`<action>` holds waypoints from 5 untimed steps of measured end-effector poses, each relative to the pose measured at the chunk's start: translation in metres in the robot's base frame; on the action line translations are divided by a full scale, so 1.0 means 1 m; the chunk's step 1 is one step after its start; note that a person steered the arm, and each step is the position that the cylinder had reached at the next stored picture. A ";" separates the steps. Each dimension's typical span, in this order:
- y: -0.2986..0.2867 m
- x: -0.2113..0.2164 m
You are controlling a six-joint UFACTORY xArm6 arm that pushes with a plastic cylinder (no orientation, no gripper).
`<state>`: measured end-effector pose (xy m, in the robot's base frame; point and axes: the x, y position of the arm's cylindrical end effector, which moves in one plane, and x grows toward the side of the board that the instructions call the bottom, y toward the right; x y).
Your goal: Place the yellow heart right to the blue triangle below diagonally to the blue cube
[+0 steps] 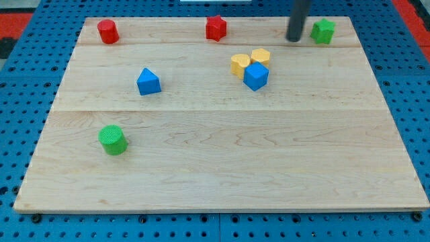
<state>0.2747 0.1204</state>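
The yellow heart [239, 64] lies in the upper middle of the wooden board [222, 168], touching the blue cube [256, 76] on the cube's upper left. A second yellow block [261, 57] sits just above the cube. The blue triangle [148, 81] lies well to the view's left of this cluster. My tip [293, 39] is near the board's top edge, up and to the right of the cluster and just left of a green block, touching nothing.
A red cylinder [107, 31] stands at the top left, a red star [216, 27] at the top middle, a green star-like block [323, 31] at the top right, and a green cylinder [113, 140] at the lower left.
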 end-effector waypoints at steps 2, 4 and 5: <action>-0.120 0.090; -0.147 0.110; -0.186 0.118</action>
<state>0.3930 -0.0652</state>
